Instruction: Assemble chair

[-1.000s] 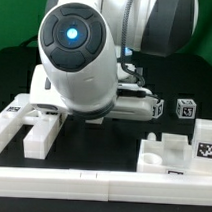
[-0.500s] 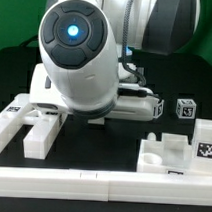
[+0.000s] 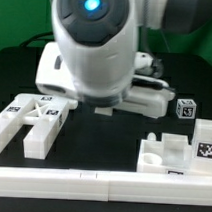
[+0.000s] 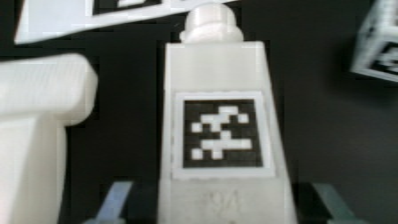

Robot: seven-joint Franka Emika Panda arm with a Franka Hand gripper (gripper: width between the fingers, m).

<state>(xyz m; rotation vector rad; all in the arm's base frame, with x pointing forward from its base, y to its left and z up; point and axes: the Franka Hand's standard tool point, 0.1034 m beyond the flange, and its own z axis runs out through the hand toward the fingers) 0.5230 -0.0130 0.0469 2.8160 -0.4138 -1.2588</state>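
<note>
In the wrist view a long white block (image 4: pixel 222 110) of the chair runs straight out from my gripper (image 4: pixel 224 200). It bears a black-and-white tag on its face and a round peg at its far end. One grey finger (image 4: pixel 121 197) stands on each side of the block and the jaws are shut on it. In the exterior view the arm's body hides the gripper; only one end of the long block (image 3: pixel 159 102) sticks out just below it, near the middle of the view. Other tagged chair parts (image 3: pixel 31 123) lie at the exterior view's left.
A small tagged cube (image 3: pixel 185 107) sits at the exterior view's right and another shows in the wrist view. A notched tagged part (image 3: pixel 177 152) lies at the front right. A long plain white rail (image 3: pixel 101 180) runs along the front. A rounded white part (image 4: pixel 45 110) lies beside the block.
The arm has risen and shifted toward the exterior view's right. The end of the long block below it now sits higher and further right.
</note>
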